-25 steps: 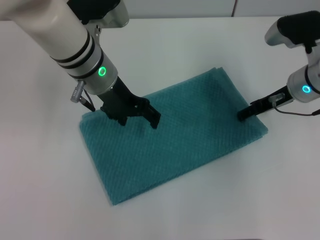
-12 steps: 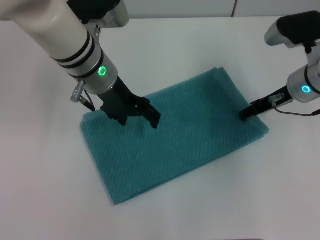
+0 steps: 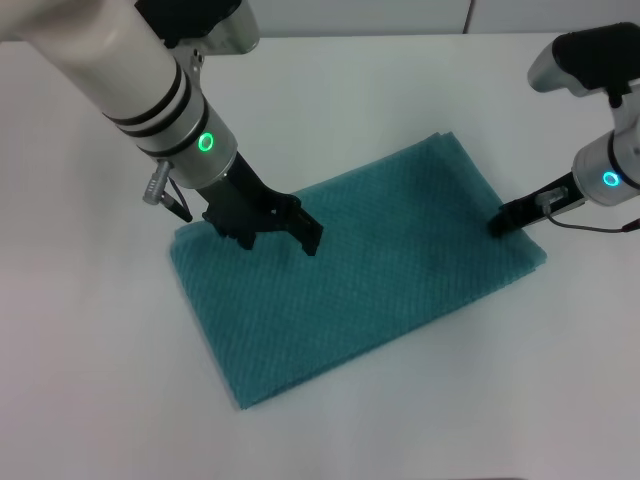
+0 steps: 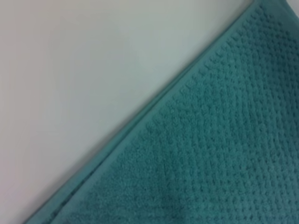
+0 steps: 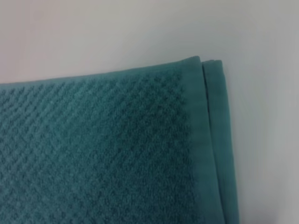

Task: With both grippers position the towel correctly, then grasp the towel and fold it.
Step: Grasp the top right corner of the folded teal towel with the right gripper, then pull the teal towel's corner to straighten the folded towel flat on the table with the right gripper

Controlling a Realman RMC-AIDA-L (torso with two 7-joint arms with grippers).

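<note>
The teal-green waffle-weave towel (image 3: 355, 265) lies flat on the white tabletop (image 3: 400, 90). The left gripper (image 3: 275, 228) hovers spread open above one end. The right gripper (image 3: 497, 224) touches the other end; I cannot tell whether it is open.

Setting: robot test bench, lab-type. Plain white smooth tabletop (image 3: 400, 420) fills frame. Pale wall panels with dark vertical seam (image 3: 469, 16) at upper right. No household or shop fittings visible.
</note>
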